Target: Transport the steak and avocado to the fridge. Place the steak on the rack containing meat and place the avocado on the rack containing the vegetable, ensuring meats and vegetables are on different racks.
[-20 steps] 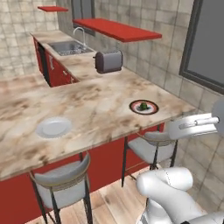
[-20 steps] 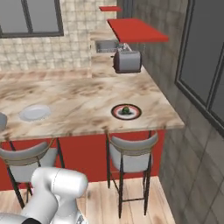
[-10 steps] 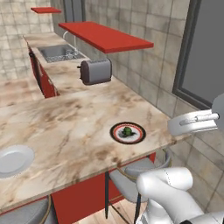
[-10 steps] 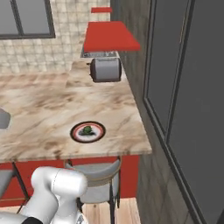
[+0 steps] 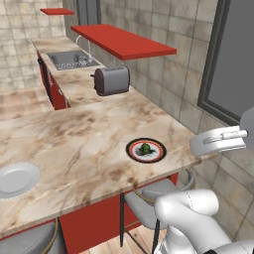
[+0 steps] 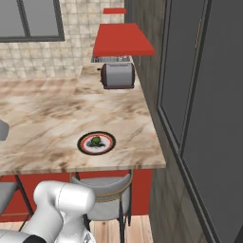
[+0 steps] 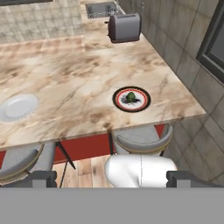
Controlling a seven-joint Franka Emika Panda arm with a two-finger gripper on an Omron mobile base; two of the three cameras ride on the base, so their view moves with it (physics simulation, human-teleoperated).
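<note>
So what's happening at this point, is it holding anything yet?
Nothing is being handled. The avocado sits on a red-rimmed plate near the counter's end, with a dark piece beside it that may be the steak. The hand hangs back over the stools, its fingertips wide apart with nothing between them. A toaster stands farther along and a white plate lies off to the side.

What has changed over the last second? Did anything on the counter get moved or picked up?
Only the base drove, shifting the whole view: the rimmed plate holding the avocado now sits nearer and more central, and the toaster looks closer. Nothing was grasped or released. The avocado stays on its plate, the white plate on the counter, toaster in place.
</note>
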